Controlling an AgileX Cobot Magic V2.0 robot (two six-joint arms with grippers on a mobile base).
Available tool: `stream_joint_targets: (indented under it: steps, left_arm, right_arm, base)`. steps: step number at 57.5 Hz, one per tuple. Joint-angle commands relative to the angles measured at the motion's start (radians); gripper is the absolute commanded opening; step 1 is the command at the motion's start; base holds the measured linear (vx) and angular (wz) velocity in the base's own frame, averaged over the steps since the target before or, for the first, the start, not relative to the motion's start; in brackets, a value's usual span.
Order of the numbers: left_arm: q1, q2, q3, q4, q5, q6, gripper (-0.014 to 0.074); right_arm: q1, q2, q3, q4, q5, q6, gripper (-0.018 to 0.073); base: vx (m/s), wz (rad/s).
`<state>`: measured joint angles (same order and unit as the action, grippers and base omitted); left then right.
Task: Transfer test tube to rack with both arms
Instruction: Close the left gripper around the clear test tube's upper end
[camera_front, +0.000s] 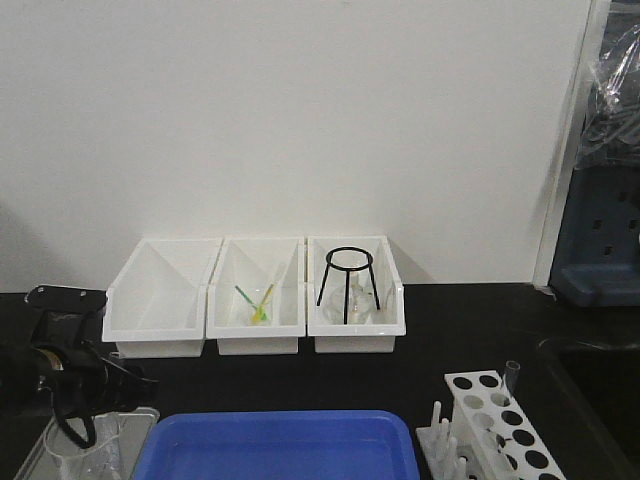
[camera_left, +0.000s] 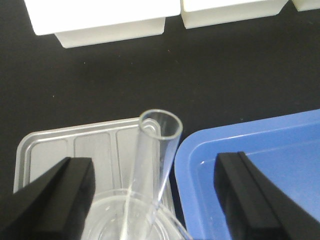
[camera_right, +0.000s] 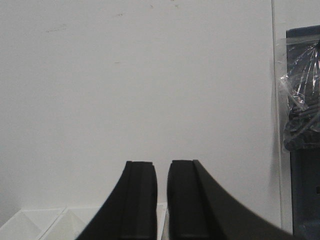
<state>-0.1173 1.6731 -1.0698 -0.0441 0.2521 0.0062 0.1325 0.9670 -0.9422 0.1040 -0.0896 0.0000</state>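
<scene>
In the left wrist view a clear glass test tube (camera_left: 155, 150) leans in a wide glass beaker (camera_left: 107, 217), open rim up. The beaker stands on a clear plastic tray (camera_left: 55, 150). My left gripper (camera_left: 155, 200) is open, one black finger on each side of the tube, not touching it. In the front view the left arm (camera_front: 60, 365) hangs over the beaker (camera_front: 85, 455) at the lower left. The white rack (camera_front: 495, 425) stands at the lower right with one tube (camera_front: 512, 378) in a back hole. My right gripper (camera_right: 162, 167) is slightly open and empty, raised towards the wall.
A blue tray (camera_front: 280, 445) lies at the front middle, right next to the clear tray (camera_left: 260, 150). Three white bins (camera_front: 255, 300) stand at the back. The right bin holds a black tripod stand (camera_front: 350, 280). A grey machine (camera_front: 600, 240) stands at the far right.
</scene>
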Motion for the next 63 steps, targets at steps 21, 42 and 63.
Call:
stream_joint_targets:
  steps: [21,42,63]
  left_arm:
    - [-0.009,-0.03,-0.033,-0.002,-0.133,0.0,0.0335]
    - [-0.009,0.03,-0.033,-0.005,-0.098,-0.001,0.0267]
    - [-0.009,0.029,-0.033,-0.002,-0.099,0.0,0.0031]
  right_arm:
    - [-0.001,-0.008,-0.036,-0.013,-0.078,-0.007,0.033]
    - [-0.001,-0.008,-0.036,-0.013,-0.081,-0.007,0.0394]
    - [-0.001,-0.008,-0.036,-0.013,-0.081,-0.007,0.0394]
  base:
    - [0.0,0.0]
    - [0.0,0.0]
    - [0.0,0.0]
